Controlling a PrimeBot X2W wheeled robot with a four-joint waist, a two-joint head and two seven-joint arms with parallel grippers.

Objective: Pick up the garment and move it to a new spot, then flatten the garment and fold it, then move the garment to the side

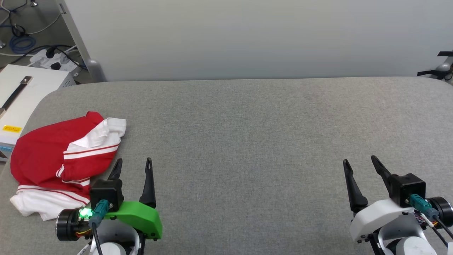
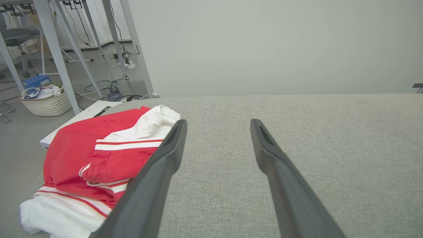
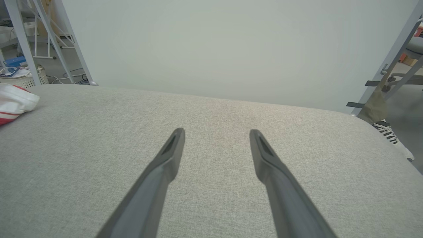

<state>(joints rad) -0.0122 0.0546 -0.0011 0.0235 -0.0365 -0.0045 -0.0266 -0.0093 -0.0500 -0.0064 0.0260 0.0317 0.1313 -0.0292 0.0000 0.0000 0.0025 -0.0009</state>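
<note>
Green-shelled left hand [image 1: 134,160], white-shelled right hand [image 1: 359,159]; dark fingers [image 1: 148,184], teal plugs [image 1: 101,207].

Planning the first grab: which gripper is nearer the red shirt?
Left. The left gripper is open right beside the shirt, at the edge facing the table's middle. The right gripper is open far across the grey table, near its other end.

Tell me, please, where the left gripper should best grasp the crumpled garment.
Probably the raised striped sleeve fold of the garment, reached by the open left gripper from the middle of the table: that bunched edge stands proud and faces the fingers.
</note>
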